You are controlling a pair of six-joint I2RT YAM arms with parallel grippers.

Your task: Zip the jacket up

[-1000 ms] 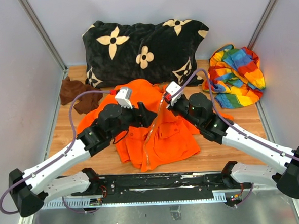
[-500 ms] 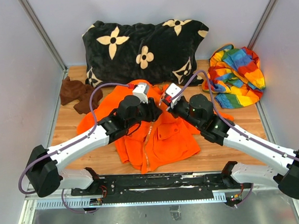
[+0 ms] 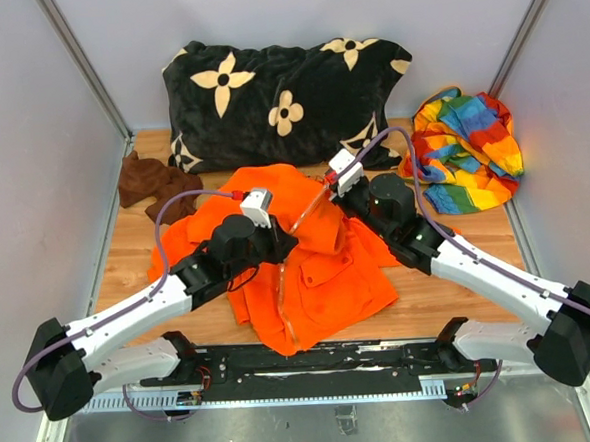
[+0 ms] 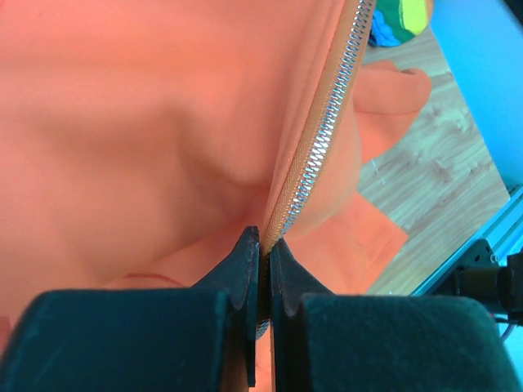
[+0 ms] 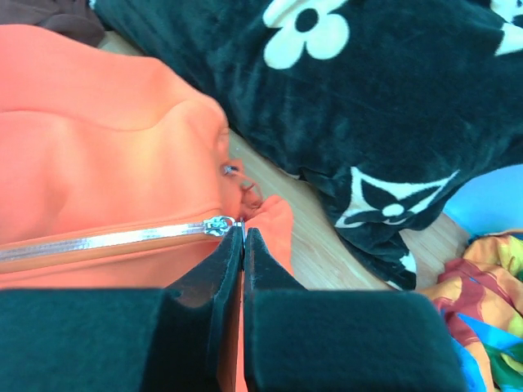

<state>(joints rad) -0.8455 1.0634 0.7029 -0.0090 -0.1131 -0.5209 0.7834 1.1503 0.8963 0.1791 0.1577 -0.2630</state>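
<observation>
One bright orange jacket lies spread in the middle of a wooden table, between two robot arms. The left gripper is pinched closed on the jacket's one pale zipper strip, partway along it. The right gripper is clamped on the pull tab of the single metal slider. Behind the jacket rests one black pillow with cream flowers. One rainbow-striped cloth sits far right, one small brown cloth far left.
</observation>
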